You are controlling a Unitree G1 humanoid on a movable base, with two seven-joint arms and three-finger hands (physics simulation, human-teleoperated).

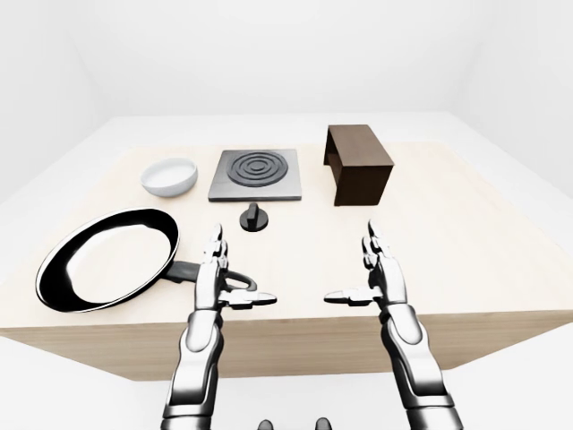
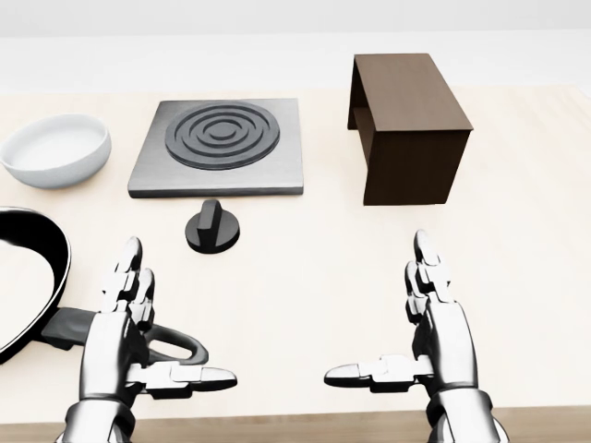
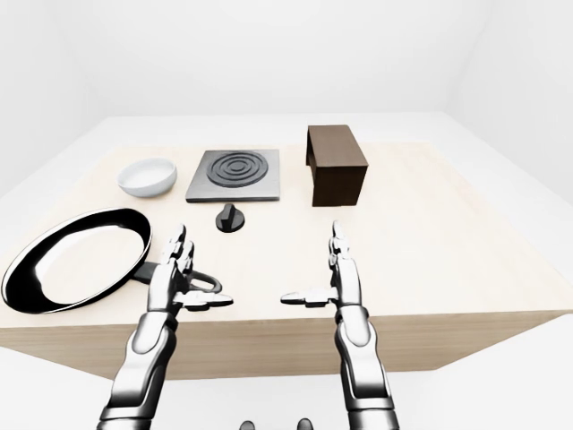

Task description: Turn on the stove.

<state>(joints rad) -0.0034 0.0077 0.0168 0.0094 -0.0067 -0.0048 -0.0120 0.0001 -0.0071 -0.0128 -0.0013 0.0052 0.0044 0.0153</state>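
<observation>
**Open tabletop between hands and knob**

Bare table [image 2: 517,277] lies between both open hands and the knob [image 2: 212,226], which sits just below the stove [image 2: 217,148]. The left hand [image 2: 125,323] hangs over the pan handle [image 2: 175,346]. The right hand [image 2: 434,318] has the dark box [image 2: 406,120] above it, right of the stove. The bowl [image 2: 55,148] stands well left.
</observation>
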